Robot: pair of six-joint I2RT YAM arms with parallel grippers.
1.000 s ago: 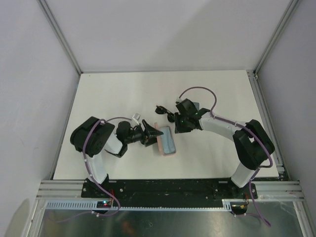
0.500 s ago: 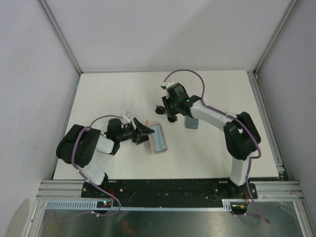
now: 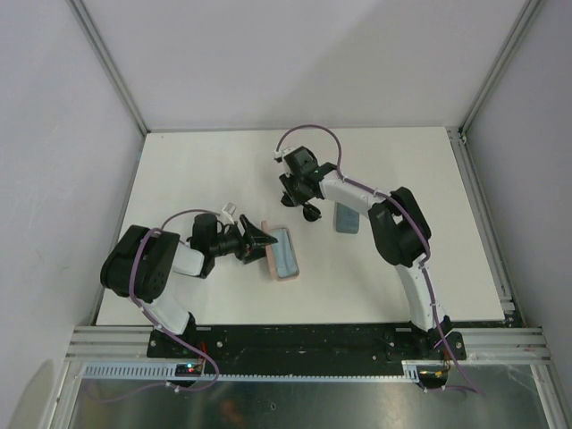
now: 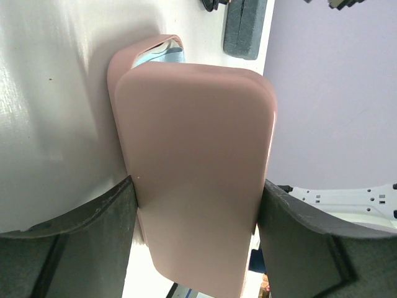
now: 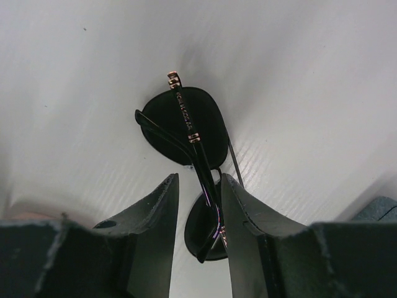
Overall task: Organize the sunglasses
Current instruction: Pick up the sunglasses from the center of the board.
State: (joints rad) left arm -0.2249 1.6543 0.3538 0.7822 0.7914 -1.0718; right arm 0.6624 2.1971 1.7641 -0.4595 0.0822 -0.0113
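The black sunglasses (image 5: 186, 121) are seen folded and lying under the right hand (image 5: 200, 205). Their slim arms and lower lens run down between its 2 fingers (image 5: 152, 217), which are not yet closed on the frame. In the top view this hand is placed over the middle of the table (image 3: 206, 170), toward the far side, with the glasses on the surface just under it. The blue-grey case (image 3: 347, 218) is laid flat on the table just to the right of the glasses, apart from the hand. The pink case (image 3: 283, 254) is found nearer the front edge, lying open, and a light-blue cloth (image 4: 162, 56) is shown inside it. This case is clamped by the left hand (image 3: 254, 239), which is spread wide, with 1 finger pressed against each side of the pink half facing its wrist camera. The 2 hands are kept fairly close together, the pink case held in the left one
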